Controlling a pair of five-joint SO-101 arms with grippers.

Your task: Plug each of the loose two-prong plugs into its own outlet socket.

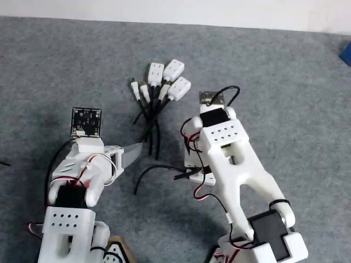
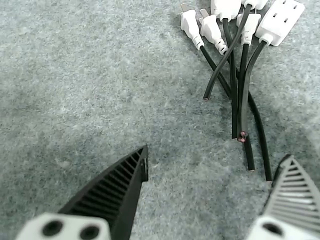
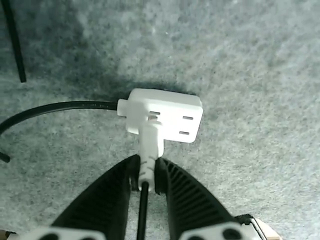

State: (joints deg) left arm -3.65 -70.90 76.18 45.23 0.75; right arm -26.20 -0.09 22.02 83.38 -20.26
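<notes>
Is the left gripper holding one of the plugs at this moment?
No, the left gripper is open above the bare carpet, and the loose plugs lie apart from it.

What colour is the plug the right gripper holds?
The plug is white, its cord black; clearest in the right wrist view.

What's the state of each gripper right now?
Left gripper: open, holding nothing.
Right gripper: closed on a white plug whose end meets the outlet socket.
</notes>
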